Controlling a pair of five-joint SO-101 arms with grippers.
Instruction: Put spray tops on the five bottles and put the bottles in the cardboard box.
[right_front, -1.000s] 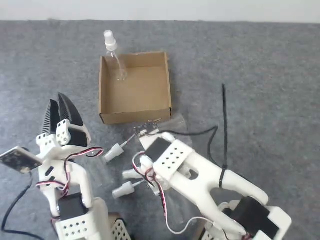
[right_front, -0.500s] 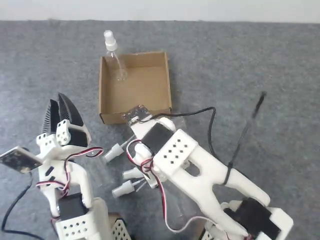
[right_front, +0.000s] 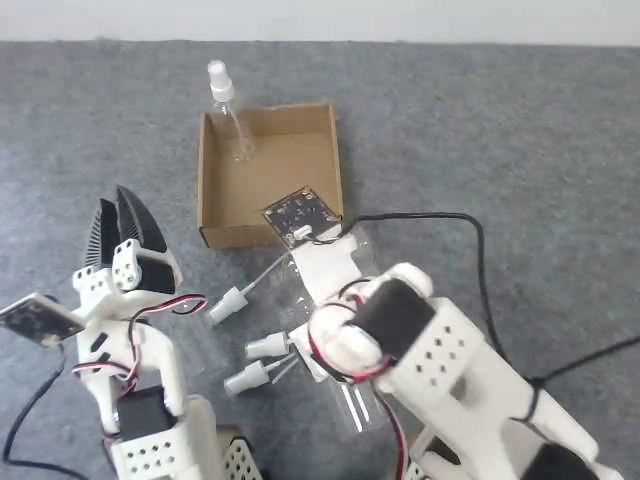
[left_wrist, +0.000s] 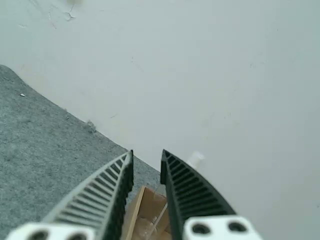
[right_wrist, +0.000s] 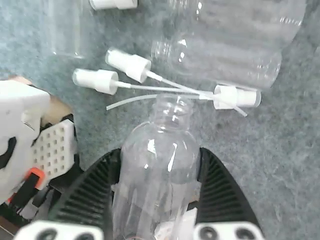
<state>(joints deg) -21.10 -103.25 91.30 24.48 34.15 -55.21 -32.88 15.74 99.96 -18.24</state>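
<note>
On the grey carpeted table (right_front: 520, 150), the square brown cardboard box (right_front: 285, 190) sits just beyond the arms. 1 clear bottle already fitted with a white spray top (right_front: 228, 115) leans at its far left corner, body inside and head above the rim.

The white right arm (right_front: 440, 350) stretches over the carpet just in front of the box. Its black ribbed gripper (right_wrist: 160, 159) is clamped on an uncapped clear plastic bottle (right_wrist: 152, 175), 1 jaw pressed to each side of the body. The bottle's long axis runs in line with the gripper, its open threaded neck pointing away from the wrist.

The left arm's black gripper (left_wrist: 146, 157) is raised and aimed at the box and the wall behind it. Its jaws are parted by a narrow gap and carry nothing.

Another bare clear bottle (right_wrist: 225, 45) lies on its side on the carpet beyond the held one's neck.

3 loose white spray tops with thin dip tubes (right_wrist: 128, 65) (right_wrist: 95, 80) (right_wrist: 237, 96) lie just beyond that neck, their tubes crossing right in front of the opening. In the high view, such tops (right_front: 266, 346) rest between the 2 arms. The free left gripper looks best placed to fetch 1, though it must first tip down from its raised pose. The top's tube must then line up with the bottle's long axis to enter the neck.
</note>
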